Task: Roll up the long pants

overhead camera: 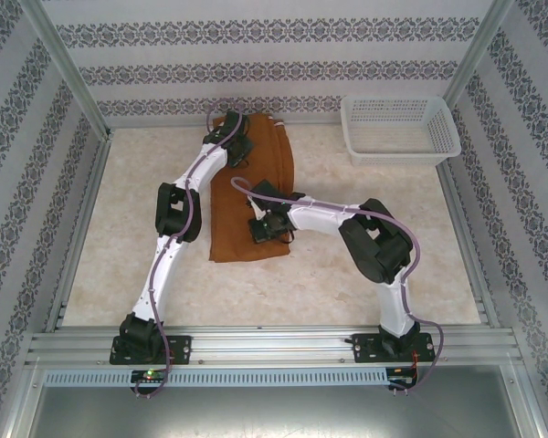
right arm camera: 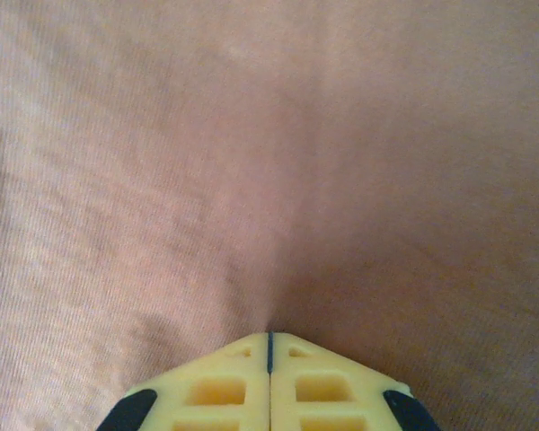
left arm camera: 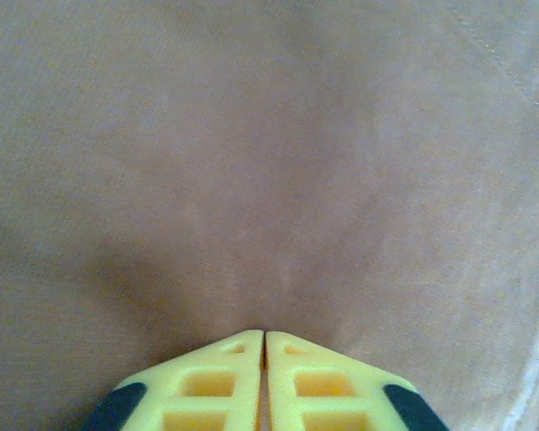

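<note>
The long pants (overhead camera: 276, 157) lie as a narrow rust-brown strip running from the back wall toward the middle of the table. My left gripper (overhead camera: 239, 153) is down on their far end. In the left wrist view its yellow fingertips (left arm camera: 265, 334) meet, and the cloth (left arm camera: 269, 162) puckers into them. My right gripper (overhead camera: 267, 228) is down on the near half of the strip. In the right wrist view its tips (right arm camera: 269, 336) are together, and a crease in the cloth (right arm camera: 162, 180) runs straight up from them.
A white basket (overhead camera: 402, 156) stands at the back right, apart from the pants. The beige tabletop (overhead camera: 119, 246) is bounded by metal rails left and right and patterned walls behind. Both arms reach across the middle, the right one bent in from the right.
</note>
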